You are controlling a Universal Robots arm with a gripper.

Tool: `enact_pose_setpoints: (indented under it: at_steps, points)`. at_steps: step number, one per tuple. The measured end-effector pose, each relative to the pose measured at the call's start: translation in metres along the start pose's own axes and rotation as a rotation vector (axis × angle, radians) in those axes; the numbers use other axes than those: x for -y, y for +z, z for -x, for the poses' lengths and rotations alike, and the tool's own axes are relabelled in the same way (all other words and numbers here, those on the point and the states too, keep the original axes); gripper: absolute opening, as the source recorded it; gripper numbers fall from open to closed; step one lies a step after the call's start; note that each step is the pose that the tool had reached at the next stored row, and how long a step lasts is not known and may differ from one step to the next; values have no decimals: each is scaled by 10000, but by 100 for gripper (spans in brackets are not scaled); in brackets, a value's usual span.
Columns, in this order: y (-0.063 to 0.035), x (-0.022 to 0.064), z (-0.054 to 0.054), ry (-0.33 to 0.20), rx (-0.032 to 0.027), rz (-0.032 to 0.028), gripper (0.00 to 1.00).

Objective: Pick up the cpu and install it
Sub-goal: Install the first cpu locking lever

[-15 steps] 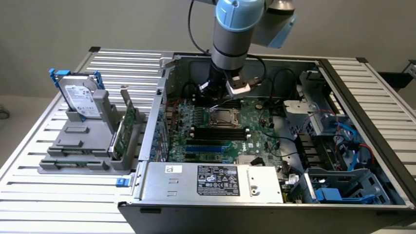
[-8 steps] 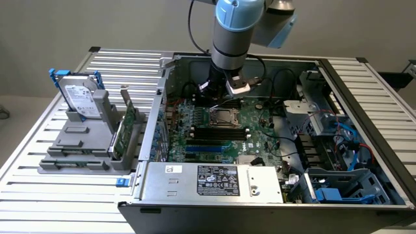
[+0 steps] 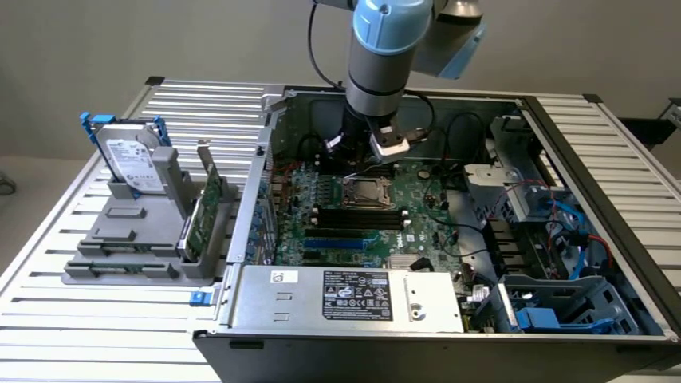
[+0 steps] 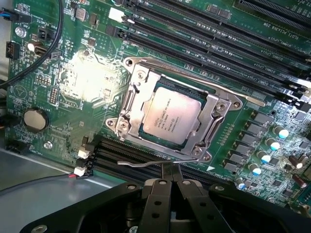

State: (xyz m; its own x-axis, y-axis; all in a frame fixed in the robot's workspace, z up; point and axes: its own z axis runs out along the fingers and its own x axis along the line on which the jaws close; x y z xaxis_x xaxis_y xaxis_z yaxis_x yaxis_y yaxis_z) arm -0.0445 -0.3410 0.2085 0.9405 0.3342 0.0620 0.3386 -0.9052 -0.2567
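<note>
The exterior view looks down at an angle from above the front edge of the slatted table (image 3: pixel 64 263), taking in the whole open computer case (image 3: pixel 319 335) from a distance. The wrist view looks closely down at the motherboard (image 4: pixel 53 92). Both views share the socket (image 3: pixel 363 192) (image 4: pixel 214 121).

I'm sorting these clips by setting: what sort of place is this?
Probably a robotics lab or test bench for computer assembly. An open computer case lies on a slatted metal table, its motherboard exposed with the cpu in its socket, and a hard drive stands in a grey fixture beside it.
</note>
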Motion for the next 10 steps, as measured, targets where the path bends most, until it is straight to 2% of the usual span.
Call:
enact_pose_setpoints:
  at_steps: [10]
  points:
    - [32,-9,3,-49,-171,65,11]
